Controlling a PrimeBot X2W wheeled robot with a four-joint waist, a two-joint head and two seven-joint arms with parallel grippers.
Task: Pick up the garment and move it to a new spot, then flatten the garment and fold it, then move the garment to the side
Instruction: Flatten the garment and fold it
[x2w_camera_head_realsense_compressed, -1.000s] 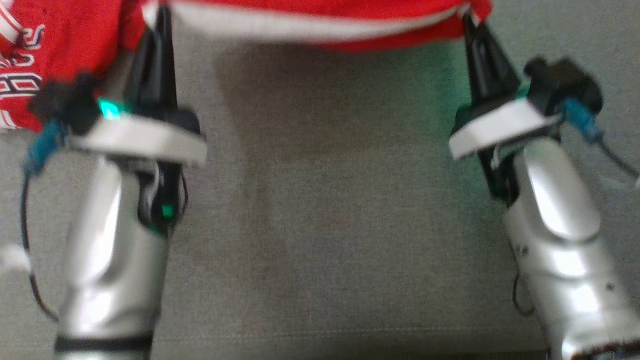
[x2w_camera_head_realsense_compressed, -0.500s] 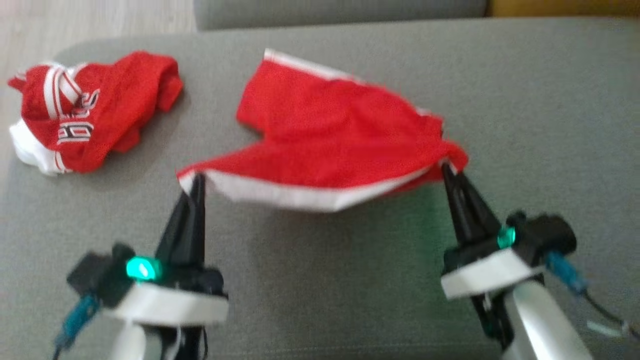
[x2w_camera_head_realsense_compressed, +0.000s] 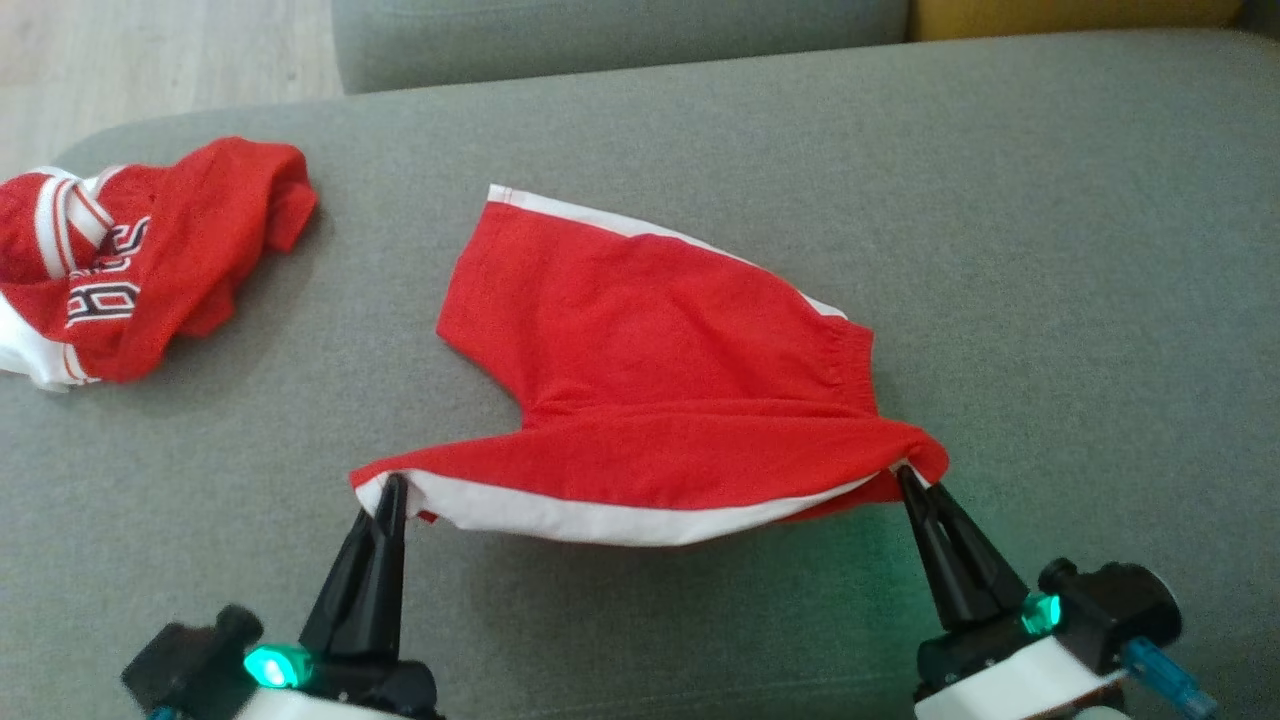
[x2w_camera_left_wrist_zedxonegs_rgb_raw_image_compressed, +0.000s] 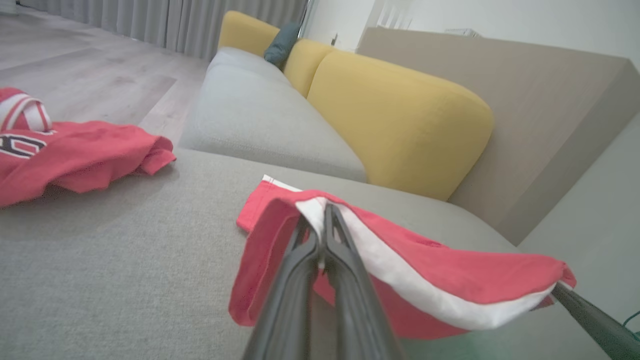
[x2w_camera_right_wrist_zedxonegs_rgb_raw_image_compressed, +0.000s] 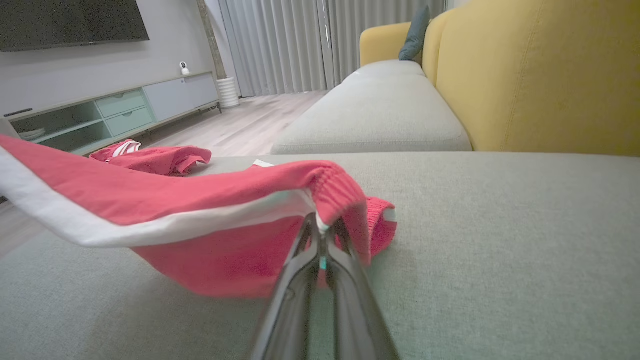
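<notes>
The garment (x2w_camera_head_realsense_compressed: 650, 370) is a pair of red shorts with white side stripes, spread on the grey sofa seat (x2w_camera_head_realsense_compressed: 1050, 250). Its near edge hangs lifted between my two grippers while the far leg rests on the cushion. My left gripper (x2w_camera_head_realsense_compressed: 392, 487) is shut on the near hem corner, seen up close in the left wrist view (x2w_camera_left_wrist_zedxonegs_rgb_raw_image_compressed: 324, 210). My right gripper (x2w_camera_head_realsense_compressed: 905, 475) is shut on the elastic waistband corner, also in the right wrist view (x2w_camera_right_wrist_zedxonegs_rgb_raw_image_compressed: 320, 225). The white stripe (x2w_camera_right_wrist_zedxonegs_rgb_raw_image_compressed: 150, 227) sags between the two grips.
A second red garment (x2w_camera_head_realsense_compressed: 130, 270) with white trim and lettering lies crumpled at the far left of the seat, near its edge. Yellow back cushions (x2w_camera_left_wrist_zedxonegs_rgb_raw_image_compressed: 400, 115) and another grey seat (x2w_camera_right_wrist_zedxonegs_rgb_raw_image_compressed: 375, 115) stand beyond. Wooden floor (x2w_camera_head_realsense_compressed: 150, 50) lies past the left edge.
The head camera has tilted up, so the whole garment and the sofa seat now show. Both grippers keep their grips, and the garment has settled flatter on the seat.
</notes>
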